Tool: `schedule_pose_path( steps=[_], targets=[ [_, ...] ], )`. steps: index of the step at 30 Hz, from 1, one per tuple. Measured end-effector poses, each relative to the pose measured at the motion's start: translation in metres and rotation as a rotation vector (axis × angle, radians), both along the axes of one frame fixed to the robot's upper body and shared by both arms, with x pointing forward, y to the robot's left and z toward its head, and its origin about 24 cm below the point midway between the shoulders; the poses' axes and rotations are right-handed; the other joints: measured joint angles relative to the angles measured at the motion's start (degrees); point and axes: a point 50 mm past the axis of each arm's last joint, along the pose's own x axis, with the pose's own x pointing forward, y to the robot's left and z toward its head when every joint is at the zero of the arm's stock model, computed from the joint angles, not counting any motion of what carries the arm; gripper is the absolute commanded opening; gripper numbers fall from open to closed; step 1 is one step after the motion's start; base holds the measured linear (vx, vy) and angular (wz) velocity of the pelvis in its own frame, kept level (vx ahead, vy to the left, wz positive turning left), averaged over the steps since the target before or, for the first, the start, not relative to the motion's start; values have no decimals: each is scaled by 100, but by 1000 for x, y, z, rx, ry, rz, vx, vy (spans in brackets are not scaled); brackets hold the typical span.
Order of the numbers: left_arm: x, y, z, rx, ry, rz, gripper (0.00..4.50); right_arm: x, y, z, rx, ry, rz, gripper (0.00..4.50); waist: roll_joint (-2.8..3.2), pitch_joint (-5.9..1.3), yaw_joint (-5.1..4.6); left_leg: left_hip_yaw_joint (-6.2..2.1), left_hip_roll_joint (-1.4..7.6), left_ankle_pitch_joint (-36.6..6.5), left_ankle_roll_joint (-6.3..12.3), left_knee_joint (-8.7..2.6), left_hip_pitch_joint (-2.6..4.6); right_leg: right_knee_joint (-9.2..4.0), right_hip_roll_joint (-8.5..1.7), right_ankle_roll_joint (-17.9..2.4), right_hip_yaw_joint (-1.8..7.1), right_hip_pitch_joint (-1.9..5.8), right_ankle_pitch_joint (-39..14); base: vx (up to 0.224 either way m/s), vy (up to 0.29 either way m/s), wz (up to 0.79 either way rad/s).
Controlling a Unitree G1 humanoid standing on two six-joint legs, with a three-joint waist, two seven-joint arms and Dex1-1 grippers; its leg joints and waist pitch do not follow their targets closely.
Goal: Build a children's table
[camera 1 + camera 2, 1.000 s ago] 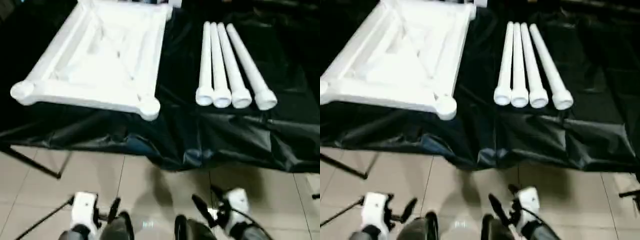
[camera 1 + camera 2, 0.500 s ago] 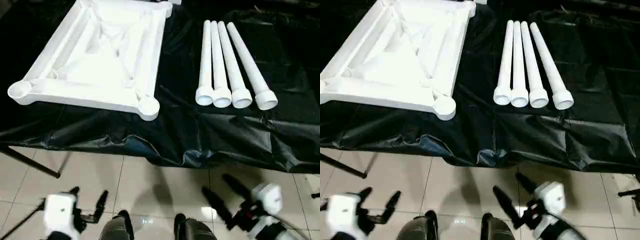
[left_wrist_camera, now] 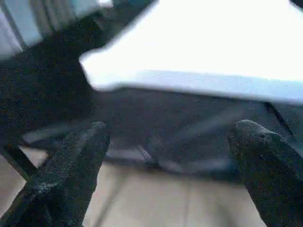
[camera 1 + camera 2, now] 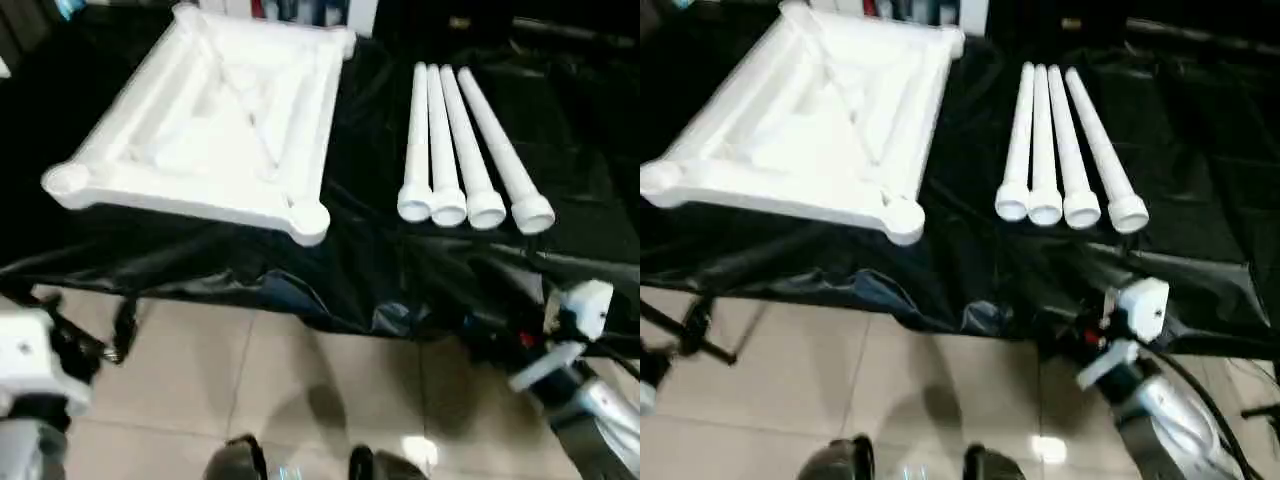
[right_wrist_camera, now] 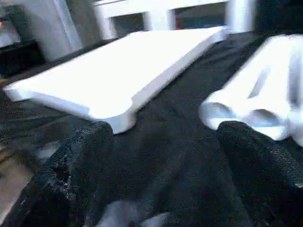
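Observation:
The children's table lies in parts on the black cloth. Its white tabletop (image 4: 210, 120) rests underside up at the left, ribs and round corner sockets showing. The legs (image 4: 462, 150), white tapered tubes, lie side by side to its right with their wide ends toward me. My left gripper (image 3: 168, 137) is open and empty, just above and in front of the table's front edge and facing the tabletop's near corner (image 3: 102, 71). My right gripper (image 5: 165, 130) is open and empty too, a little higher than the cloth, pointing between the tabletop (image 5: 118, 71) and the leg ends (image 5: 251, 101).
The black-draped work table (image 4: 360, 270) has cloth hanging over its front edge. Tiled floor (image 4: 300, 390) lies below it. A black stand leg (image 4: 685, 335) crosses the floor at the left. My right arm's white wrist block (image 4: 1143, 303) sits just above and in front of the table edge.
Both arms have lifted from low over the floor and spread outward, up to the table's front edge. The head view has tilted. Both grippers stay open.

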Motion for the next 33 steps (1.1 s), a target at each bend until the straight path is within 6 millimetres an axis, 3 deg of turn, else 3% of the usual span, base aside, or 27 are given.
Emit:
schedule_pose_path(
  steps=[2,7,10,13,17,22,25,26,28,29,30,31,32,33],
  targets=[
    [9,0,4,7,-34,2,450,9,-2,-3,-12,3,-51,398,5,-58,1,-13,1,8,-10,28,2,45,-3,-2,-4,-3,3,-63,-9,1],
    [64,-6,10,-54,-146,-33,450,55,1,5,4,-37,-200,398,-69,-215,4,-74,1,28,-43,113,22,140,11,20,-6,8,21,-88,-16,1],
    [89,-29,-5,-84,-108,-120,450,70,5,5,26,-34,-252,398,-30,-317,4,-93,-4,29,-45,136,21,116,19,37,1,32,39,-73,11,0],
    [106,-52,-16,-38,-67,-187,450,73,0,-4,-2,7,-251,398,-15,-332,0,-101,-5,29,-45,167,22,117,19,43,4,49,57,0,0,0],
    [138,-79,-9,22,-72,-266,450,83,8,-3,-21,22,-224,398,20,-351,-9,-107,-5,30,-45,181,-2,114,19,36,0,31,129,0,0,0],
    [136,-79,-10,57,-86,-295,450,71,12,-16,-33,55,-231,398,53,-435,22,-118,-13,53,35,210,-25,108,-12,30,2,34,125,0,0,0],
    [127,-75,-25,54,-35,-274,450,65,16,-27,-35,94,-245,398,167,-483,181,-269,-68,-77,211,443,-149,105,-73,104,-3,34,125,36,106,-9],
    [126,-74,-27,52,-31,-266,450,65,18,-27,-28,95,-243,398,182,-492,221,-267,-121,-110,254,491,-159,97,-132,121,-4,33,125,6,172,8],
    [126,-74,-27,60,-31,-267,450,66,23,-25,-8,90,-242,398,182,-496,243,-197,-212,-126,358,485,-166,45,-221,114,14,46,129,-4,181,11],
    [126,-74,-27,63,-30,-266,450,68,27,-24,-1,86,-240,398,200,-495,234,-122,-267,-133,454,475,-151,19,-252,83,7,33,134,-24,211,15],
    [125,-74,-28,72,-33,-263,450,70,30,-22,-1,79,-235,398,229,-488,181,-91,-301,-135,517,475,-150,68,-263,-86,-5,29,55,-24,211,15],
    [124,-73,-27,82,-40,-255,450,71,33,-20,1,73,-233,398,237,-486,139,-53,-339,-117,565,445,-149,246,-251,-264,-80,-22,-70,-46,189,11],
    [124,-72,-27,97,-40,-253,450,72,34,-19,-1,70,-234,398,230,-489,108,-8,-387,-95,601,407,-148,437,-163,-301,-244,-58,-162,-67,129,3],
    [124,-73,-28,100,-36,-255,450,72,33,-20,-2,70,-236,398,218,-497,99,61,-426,-83,612,378,-150,438,-72,-282,-316,-26,-155,-67,129,3]
  ],
)
